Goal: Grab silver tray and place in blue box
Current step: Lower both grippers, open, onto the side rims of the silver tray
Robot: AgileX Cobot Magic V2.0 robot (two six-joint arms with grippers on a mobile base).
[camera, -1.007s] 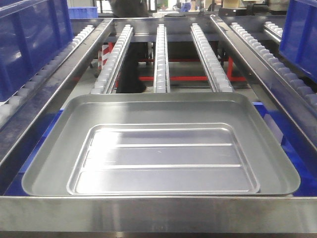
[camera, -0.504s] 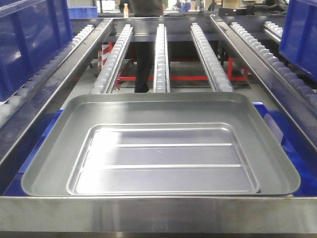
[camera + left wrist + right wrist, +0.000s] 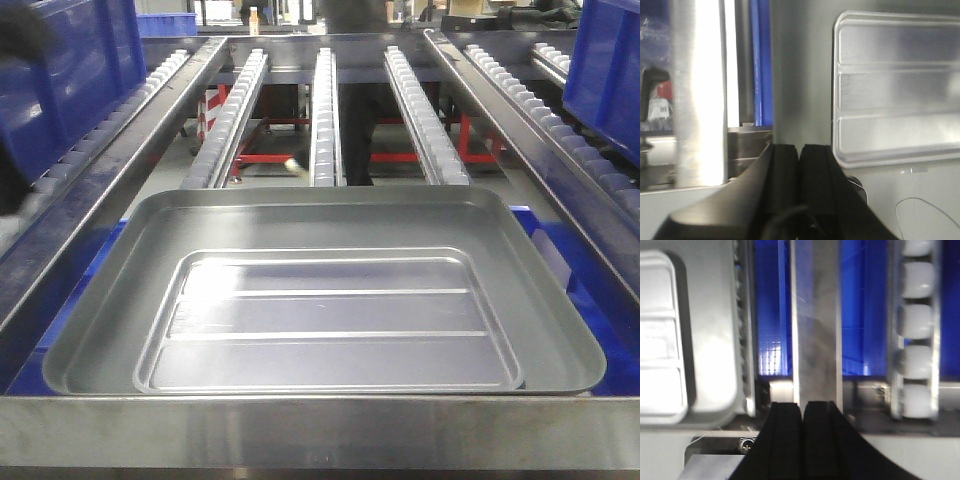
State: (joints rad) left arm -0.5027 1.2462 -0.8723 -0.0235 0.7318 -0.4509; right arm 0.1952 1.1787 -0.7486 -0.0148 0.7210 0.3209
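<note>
The silver tray [image 3: 320, 300] lies flat and level below the roller lanes. The blue box [image 3: 78, 292] shows only as blue strips past the tray's left and right edges; I cannot tell whether the tray rests on its rim or inside it. In the left wrist view my left gripper [image 3: 800, 147] is shut and empty, just off the tray [image 3: 895, 90], with the blue box [image 3: 761, 60] wall ahead. My right gripper [image 3: 802, 405] is shut and empty too, pointing at a steel rail beside the tray [image 3: 705, 340] and the blue box [image 3: 771, 315].
A steel crossbar [image 3: 320, 430] runs along the near edge. Three roller lanes [image 3: 325, 110] lead away behind the tray. Slanted steel rails with rollers [image 3: 530, 120] flank it. Other blue crates [image 3: 60, 80] stand on the side lanes. A person's legs [image 3: 360, 130] are behind.
The tray has not moved. The person in the background has walked to the right. A dark blur has come in at the left edge of the front view.
</note>
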